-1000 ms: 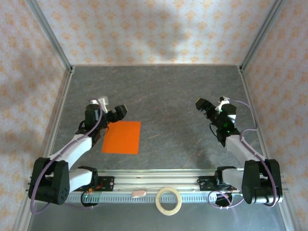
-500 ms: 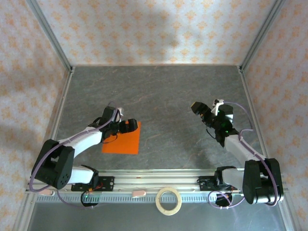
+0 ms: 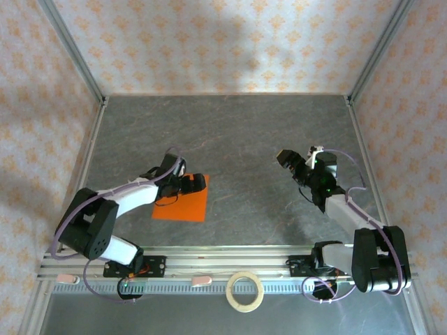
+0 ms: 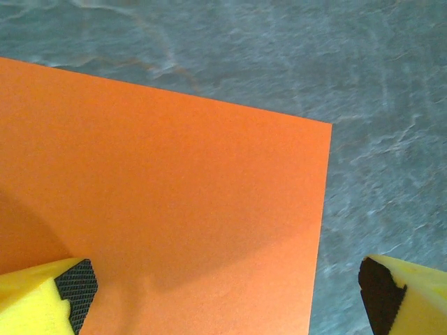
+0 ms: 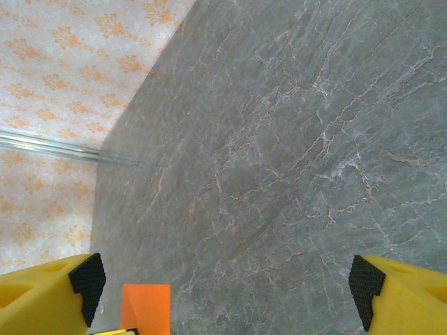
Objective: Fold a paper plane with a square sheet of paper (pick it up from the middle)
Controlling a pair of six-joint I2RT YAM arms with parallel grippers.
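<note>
The bright orange paper (image 3: 183, 204) lies flat on the grey table as a square sheet with no fold showing. My left gripper (image 3: 198, 183) is low over the sheet's far right corner. In the left wrist view the paper (image 4: 174, 209) spreads under the left gripper (image 4: 227, 289), which is open: one yellow finger (image 4: 42, 300) over the sheet, the other (image 4: 408, 293) over bare table past its right edge. My right gripper (image 3: 288, 159) hovers open at mid right, well away from the sheet. In the right wrist view the right gripper (image 5: 223, 279) holds nothing, and the orange paper (image 5: 145, 307) is far off.
A pale tape ring (image 3: 245, 292) lies on the near ledge in front of the metal rail (image 3: 230, 255). Patterned walls with metal posts (image 3: 70, 49) enclose the grey table (image 3: 237, 132) on three sides.
My left gripper swung right and came down over the sheet's far right corner. The sheet shifted slightly to the right. The right gripper edged a little left.
</note>
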